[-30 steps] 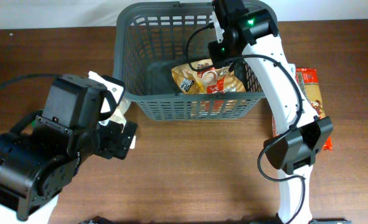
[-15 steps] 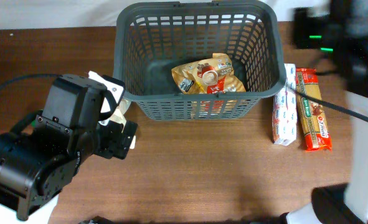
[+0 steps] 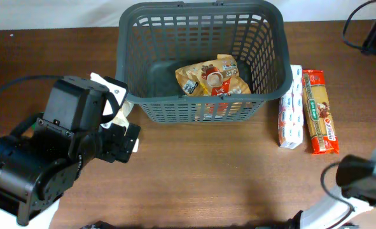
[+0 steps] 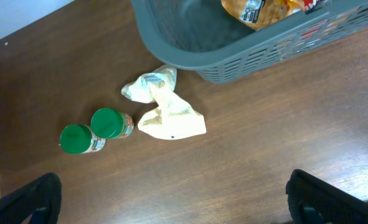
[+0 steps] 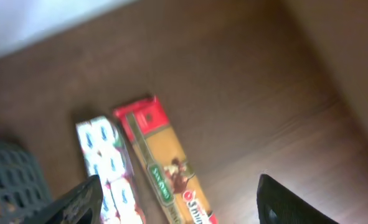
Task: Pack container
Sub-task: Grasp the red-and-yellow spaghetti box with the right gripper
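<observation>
The dark grey basket (image 3: 123, 57) stands at the table's back middle and holds a gold snack bag (image 3: 213, 77). Its corner also shows in the left wrist view (image 4: 171, 43). My left gripper (image 4: 180, 208) is open and empty, above a crumpled cream pouch and two green-capped bottles in front of the basket's left corner. My right gripper (image 5: 184, 205) is open and empty, hovering above a spaghetti pack (image 5: 165, 155) and a white printed box (image 5: 109, 168). In the overhead view these lie right of the basket, the box (image 3: 291, 107) beside the spaghetti pack (image 3: 319, 111). The right arm (image 3: 375, 38) sits at the far right edge.
Two green-capped bottles (image 4: 78, 138) (image 4: 109, 123) lie left of a crumpled cream pouch (image 4: 165, 115), just off the basket's front left corner. The bulky left arm (image 3: 60, 152) covers the table's left side. The basket's corner shows in the right wrist view (image 5: 9, 180).
The right arm has swung from over the basket to the far right, over the box and spaghetti pack. The left arm has not moved.
</observation>
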Robot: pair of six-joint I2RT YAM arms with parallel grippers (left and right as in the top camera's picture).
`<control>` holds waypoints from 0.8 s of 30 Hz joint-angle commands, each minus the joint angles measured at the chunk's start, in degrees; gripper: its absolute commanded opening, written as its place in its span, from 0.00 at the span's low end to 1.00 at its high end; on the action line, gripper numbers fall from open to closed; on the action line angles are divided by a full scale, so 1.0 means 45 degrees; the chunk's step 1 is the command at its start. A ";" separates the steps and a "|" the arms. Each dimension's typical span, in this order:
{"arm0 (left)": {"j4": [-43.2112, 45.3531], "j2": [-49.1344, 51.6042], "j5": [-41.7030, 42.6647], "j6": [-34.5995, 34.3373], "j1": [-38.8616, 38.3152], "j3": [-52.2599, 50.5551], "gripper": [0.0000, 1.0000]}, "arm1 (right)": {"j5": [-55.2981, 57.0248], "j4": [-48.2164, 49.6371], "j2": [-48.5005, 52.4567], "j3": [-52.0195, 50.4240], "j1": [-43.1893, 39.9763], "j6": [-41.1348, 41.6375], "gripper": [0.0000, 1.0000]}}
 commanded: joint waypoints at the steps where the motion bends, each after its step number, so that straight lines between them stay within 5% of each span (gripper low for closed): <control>1: 0.0019 -0.0010 -0.0087 -0.0112 0.0087 -0.0024 0.99 | -0.1219 0.0199 0.0981 -0.1078 0.0034 0.0063 0.71; 15: 0.0019 -0.0010 -0.0087 -0.0112 0.0087 -0.0024 0.99 | -0.1914 0.3866 0.2681 -0.6227 0.0155 -0.0039 0.78; 24: 0.0019 -0.0010 -0.0087 -0.0112 0.0087 -0.0024 0.99 | -0.1559 0.6615 0.2861 -0.9243 0.0097 -0.2637 0.82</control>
